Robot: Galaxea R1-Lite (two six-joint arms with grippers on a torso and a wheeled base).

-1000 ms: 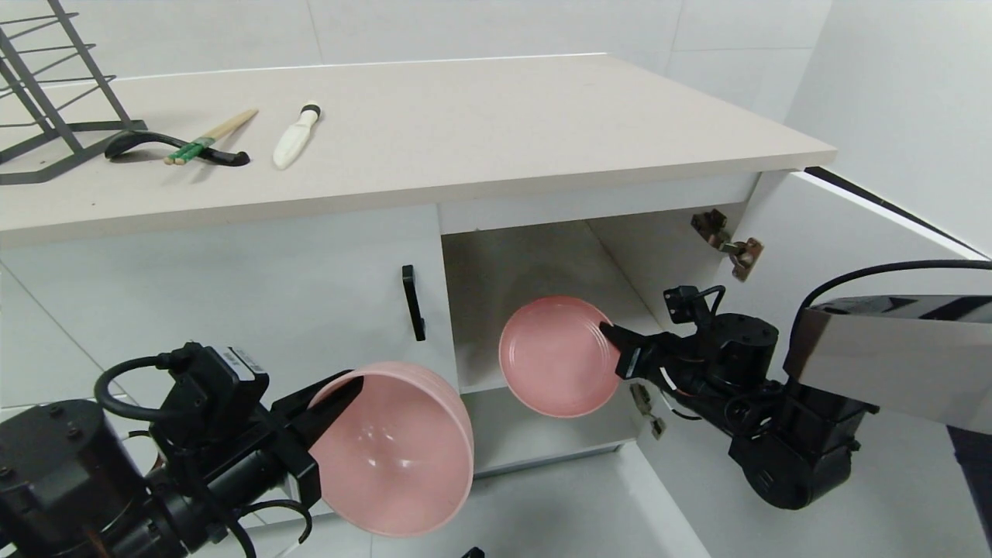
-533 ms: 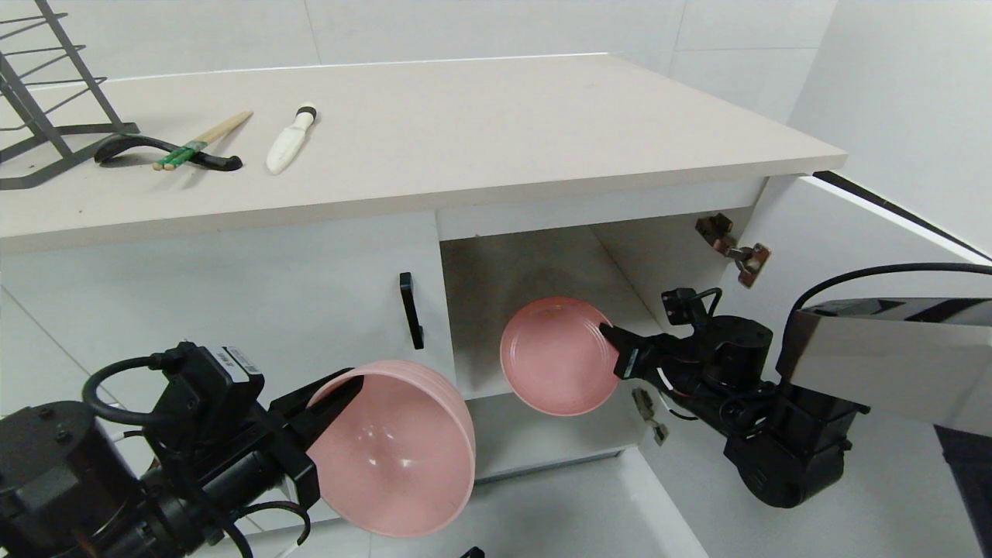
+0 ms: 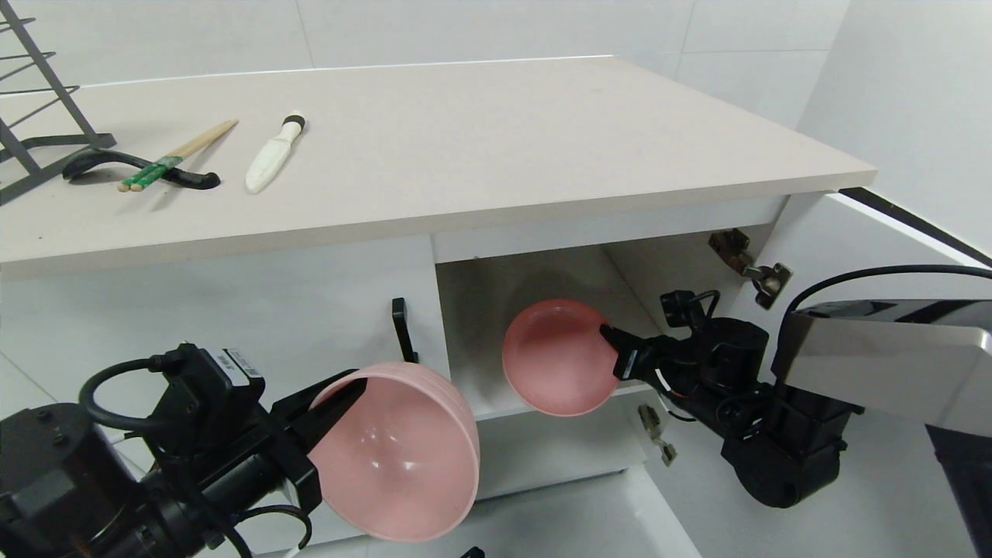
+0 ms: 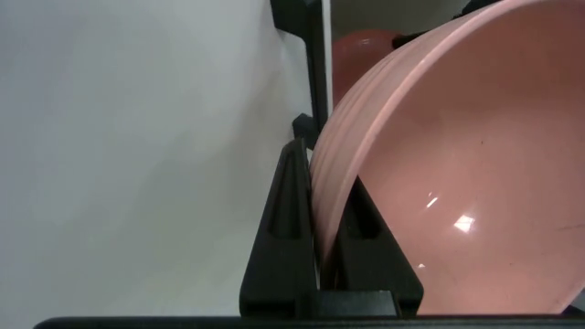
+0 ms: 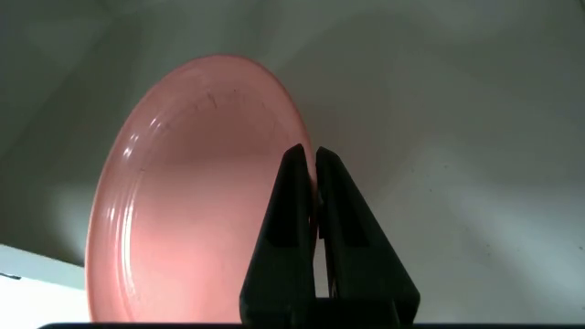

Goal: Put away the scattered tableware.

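Note:
My left gripper (image 3: 337, 399) is shut on the rim of a large pink bowl (image 3: 403, 453), held low in front of the closed cabinet door; the same bowl (image 4: 457, 174) is pinched between the fingers (image 4: 291, 210) in the left wrist view. My right gripper (image 3: 612, 345) is shut on the rim of a pink plate (image 3: 554, 358), held on edge at the mouth of the open cabinet (image 3: 527, 287). The plate (image 5: 192, 192) stands in front of the cabinet's inner wall. On the counter (image 3: 465, 132) lie chopsticks (image 3: 174, 156), a black ladle (image 3: 116, 164) and a white knife (image 3: 273, 155).
A dark wire rack (image 3: 35, 93) stands at the counter's far left. The closed left door carries a black handle (image 3: 400, 329). The right cabinet door (image 3: 876, 232) is swung open, with hinges (image 3: 748, 263) showing. A shelf (image 3: 542, 407) divides the cabinet.
The whole head view has shifted, so the camera moved. Plate and right gripper sit slightly higher against the cabinet opening, near the shelf edge. The left arm keeps the bowl where it was in the view.

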